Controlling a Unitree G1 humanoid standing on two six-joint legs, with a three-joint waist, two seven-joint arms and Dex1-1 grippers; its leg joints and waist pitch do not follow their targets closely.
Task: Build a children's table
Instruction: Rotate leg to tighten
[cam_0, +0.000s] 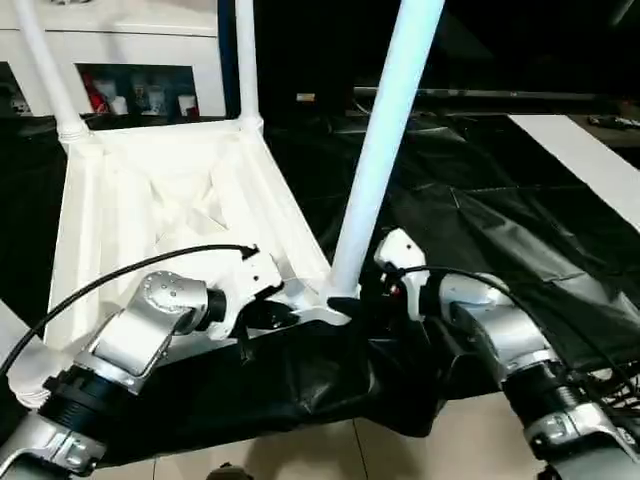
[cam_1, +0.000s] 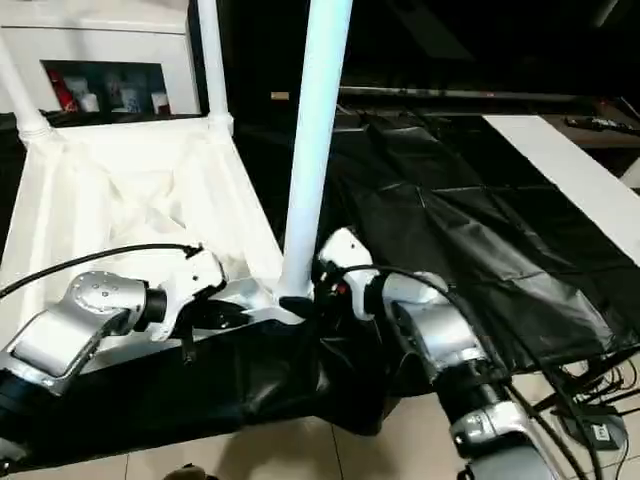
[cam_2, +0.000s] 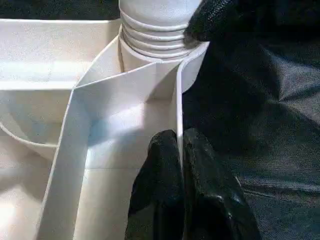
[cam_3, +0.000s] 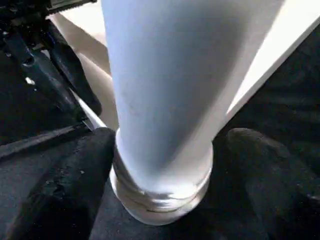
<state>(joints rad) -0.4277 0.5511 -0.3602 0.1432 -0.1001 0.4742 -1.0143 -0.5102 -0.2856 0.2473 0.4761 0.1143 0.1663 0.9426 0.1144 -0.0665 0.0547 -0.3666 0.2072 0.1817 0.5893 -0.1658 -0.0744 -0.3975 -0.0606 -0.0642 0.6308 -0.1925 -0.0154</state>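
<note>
While the white tabletop (cam_0: 170, 210) lies underside up on the black-draped work table (cam_0: 480, 230), filling the left half of the head view from about nine to eleven o'clock, two white legs (cam_0: 245, 60) stand in its far corner sockets. At roughly seven o'clock the left gripper (cam_2: 180, 165) is pinched tight on the thin side wall of the tabletop near its front corner, one black finger (cam_2: 155, 185) inside the wall and one outside. At that corner a third leg (cam_0: 385, 140) rises toward twelve o'clock, its ribbed base seated in the socket. At five o'clock the right gripper (cam_3: 165, 165) straddles that base with fingers (cam_3: 65, 185) spread wide, one on each side; contact cannot be judged. No readable writing or labels appear anywhere.
</note>
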